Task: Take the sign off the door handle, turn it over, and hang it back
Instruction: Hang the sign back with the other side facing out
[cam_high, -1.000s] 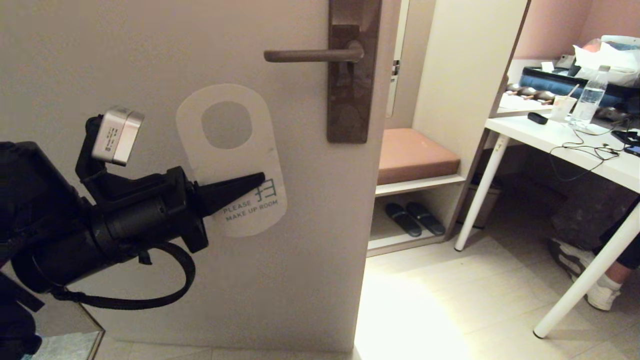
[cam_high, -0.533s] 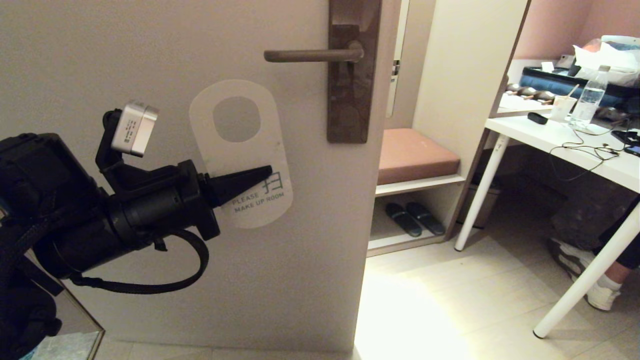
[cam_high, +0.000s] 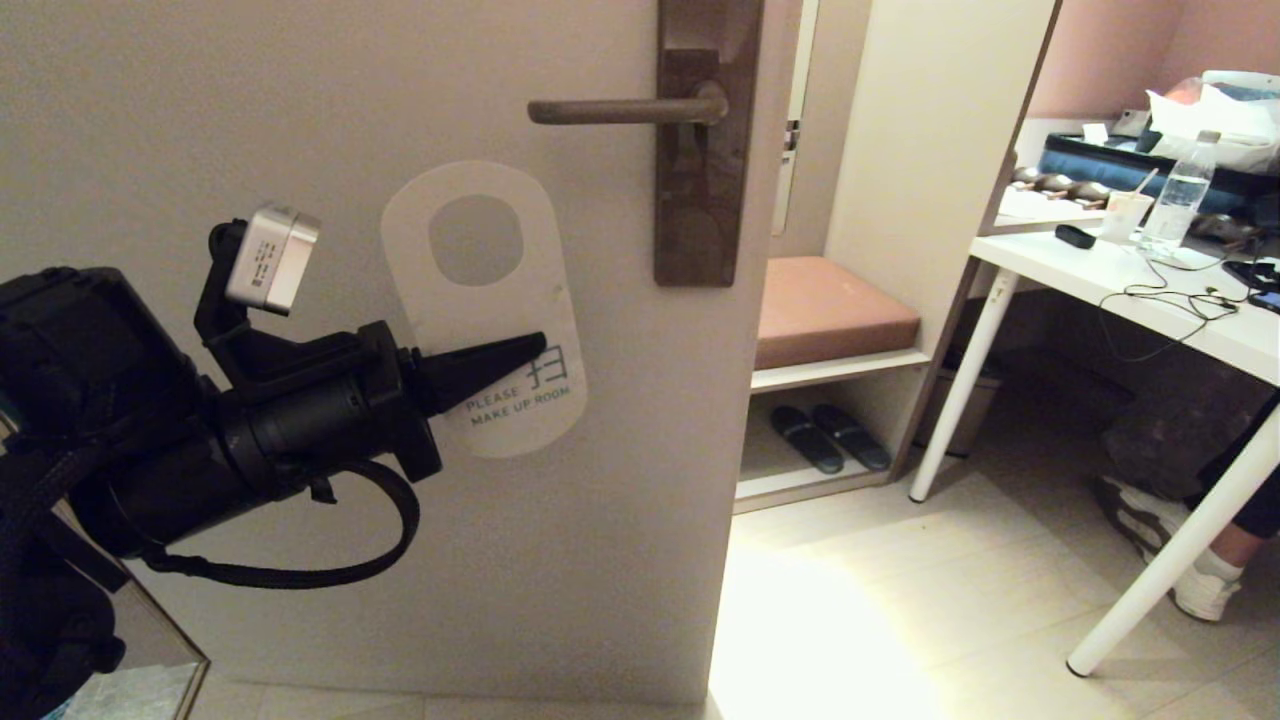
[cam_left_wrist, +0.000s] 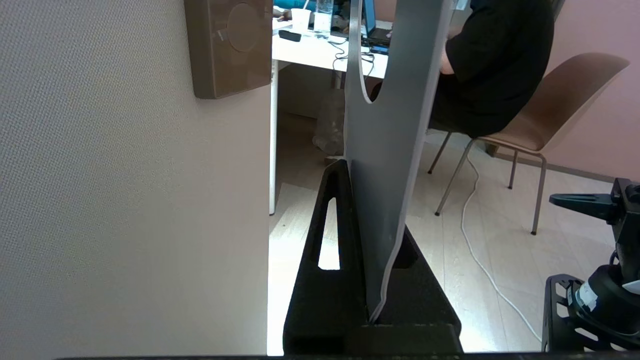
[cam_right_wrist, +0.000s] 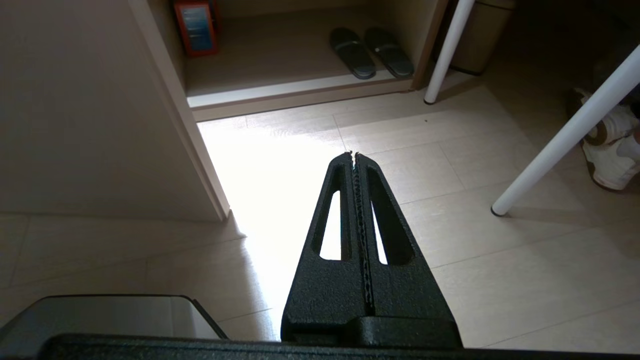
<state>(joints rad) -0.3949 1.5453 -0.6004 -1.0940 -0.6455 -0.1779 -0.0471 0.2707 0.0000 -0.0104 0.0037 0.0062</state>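
Observation:
The sign (cam_high: 480, 310) is off the door handle (cam_high: 610, 110) and shows its white "PLEASE MAKE UP ROOM" side in the head view. It hangs in front of the door, below and left of the lever, with its oval hole up and slightly tilted. My left gripper (cam_high: 535, 348) is shut on the sign's lower part. In the left wrist view the sign (cam_left_wrist: 390, 150) stands edge-on between the black fingers (cam_left_wrist: 330, 250). The brown backplate (cam_high: 700, 160) is right of the sign. My right gripper (cam_right_wrist: 354, 155) is shut and empty, parked low over the floor.
The door's free edge is at the right, with an open shelf unit, a brown cushion (cam_high: 830, 310) and black slippers (cam_high: 830, 437) beyond. A white desk (cam_high: 1150, 300) with a bottle stands at the far right. A person sits on a chair (cam_left_wrist: 500, 90) there.
My left gripper has moved the sign only slightly to the right, a little closer to the handle. In the last half second it barely moved.

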